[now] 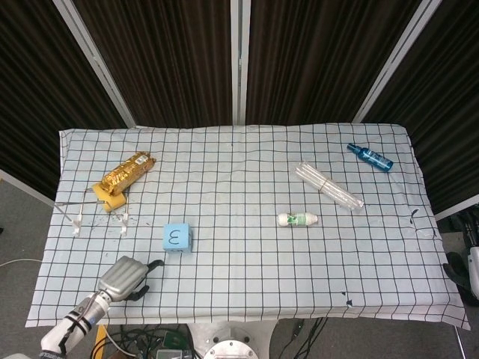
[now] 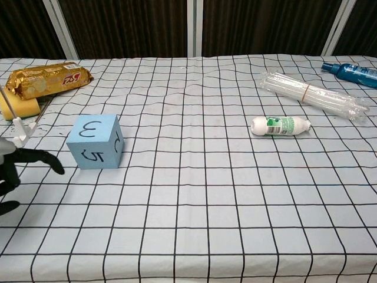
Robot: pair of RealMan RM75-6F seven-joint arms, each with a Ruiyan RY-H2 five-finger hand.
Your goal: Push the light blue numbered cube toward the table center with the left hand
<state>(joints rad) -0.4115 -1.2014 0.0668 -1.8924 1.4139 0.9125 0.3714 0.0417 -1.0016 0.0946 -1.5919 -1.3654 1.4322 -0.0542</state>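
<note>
My left robot hand is empty, fingers loosely spread, near-left of the light blue numbered foam cube on the checkered tabletop, not touching; an off-centre contact would spin or tip it instead of sliding it centreward.

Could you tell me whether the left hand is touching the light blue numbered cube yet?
Apart. In the chest view, checked cloth shows between the left hand and the light blue numbered cube.

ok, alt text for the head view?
The left hand hovers, holding nothing, near the light blue numbered cube on the checkered table, not touching it. A gold packet and small bottles lie farther away.
</note>
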